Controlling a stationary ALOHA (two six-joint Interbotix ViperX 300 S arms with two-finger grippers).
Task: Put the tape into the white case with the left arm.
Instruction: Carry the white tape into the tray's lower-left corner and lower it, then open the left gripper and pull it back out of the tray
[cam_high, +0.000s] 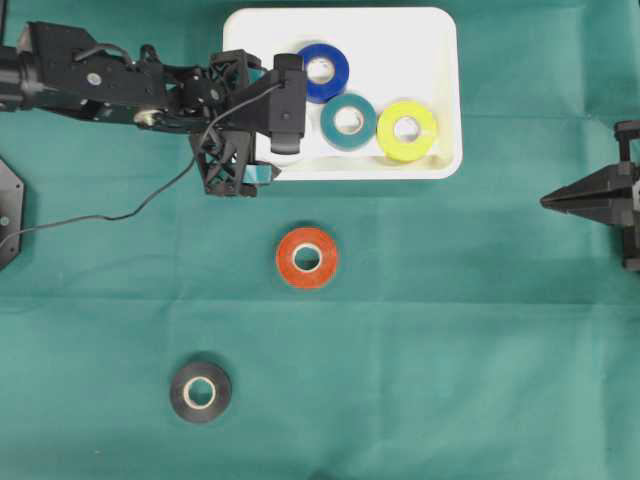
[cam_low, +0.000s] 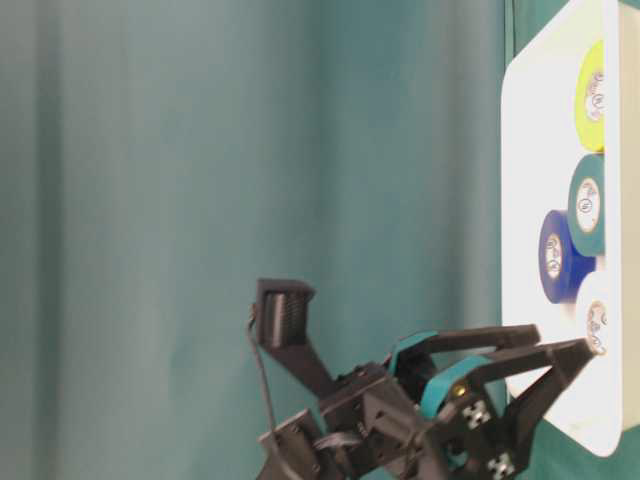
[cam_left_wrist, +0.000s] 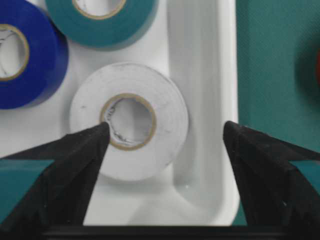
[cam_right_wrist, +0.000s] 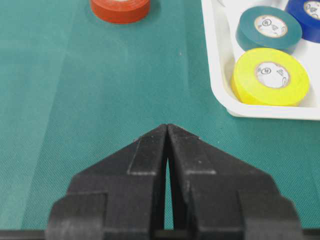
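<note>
The white case (cam_high: 440, 30) sits at the back of the table and holds blue (cam_high: 322, 72), teal (cam_high: 348, 121) and yellow (cam_high: 406, 131) tape rolls. In its near-left corner a white tape roll (cam_left_wrist: 165, 115) lies flat on the case floor (cam_left_wrist: 200, 75). My left gripper (cam_left_wrist: 166, 129) hangs open over that roll. One fingertip (cam_left_wrist: 97, 137) overlaps the rim of its core and the other stands over the case wall, well clear of the roll. From overhead, my left gripper (cam_high: 272, 122) hides the white roll. My right gripper (cam_right_wrist: 167, 126) is shut and empty.
An orange tape roll (cam_high: 307, 258) lies on the green cloth in front of the case. A black roll (cam_high: 200, 391) lies nearer the front left. My right gripper (cam_high: 545, 200) rests at the right edge. A thin cable (cam_high: 150, 200) trails from the left arm.
</note>
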